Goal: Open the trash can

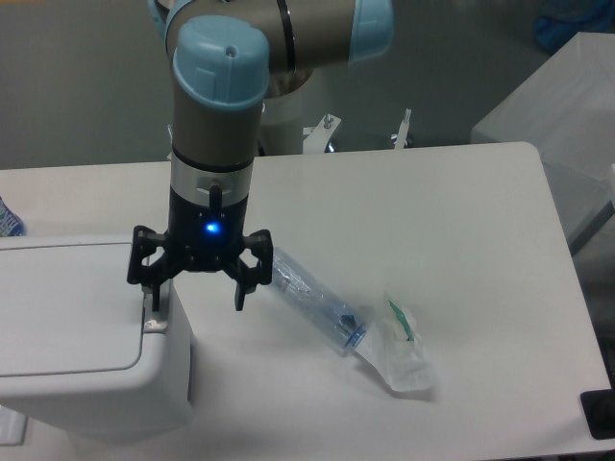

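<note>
The trash can is a large boxy white bin at the lower left, its flat inset lid down. A small grey latch sits at the lid's right edge. My gripper hangs open above the bin's right edge, pointing down. Its left fingertip is right over the latch, while the right fingertip hangs beyond the bin, above the table. Nothing is between the fingers.
A clear plastic bottle lies on the white table just right of the gripper. A crumpled clear bag with a green bit lies past it. Metal clamps stand at the table's far edge.
</note>
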Motion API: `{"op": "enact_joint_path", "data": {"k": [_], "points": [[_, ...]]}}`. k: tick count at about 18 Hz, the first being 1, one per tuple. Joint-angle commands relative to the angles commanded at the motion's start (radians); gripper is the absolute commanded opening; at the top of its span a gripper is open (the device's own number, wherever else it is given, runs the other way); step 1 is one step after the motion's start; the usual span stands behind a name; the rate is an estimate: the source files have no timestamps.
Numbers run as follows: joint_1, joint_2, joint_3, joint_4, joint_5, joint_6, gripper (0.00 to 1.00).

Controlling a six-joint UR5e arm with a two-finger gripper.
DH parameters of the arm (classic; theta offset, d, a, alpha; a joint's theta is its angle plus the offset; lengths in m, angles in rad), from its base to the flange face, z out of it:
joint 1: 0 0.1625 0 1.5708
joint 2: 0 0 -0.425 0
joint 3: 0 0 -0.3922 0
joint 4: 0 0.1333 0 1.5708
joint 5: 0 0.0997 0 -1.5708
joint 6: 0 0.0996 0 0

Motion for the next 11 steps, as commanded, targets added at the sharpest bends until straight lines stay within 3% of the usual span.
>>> {"op": "enact_joint_path", "data": {"k": [11], "points": [[0.002, -0.005, -0.008, 0.002, 0.006, 0.008, 1.00]]}}
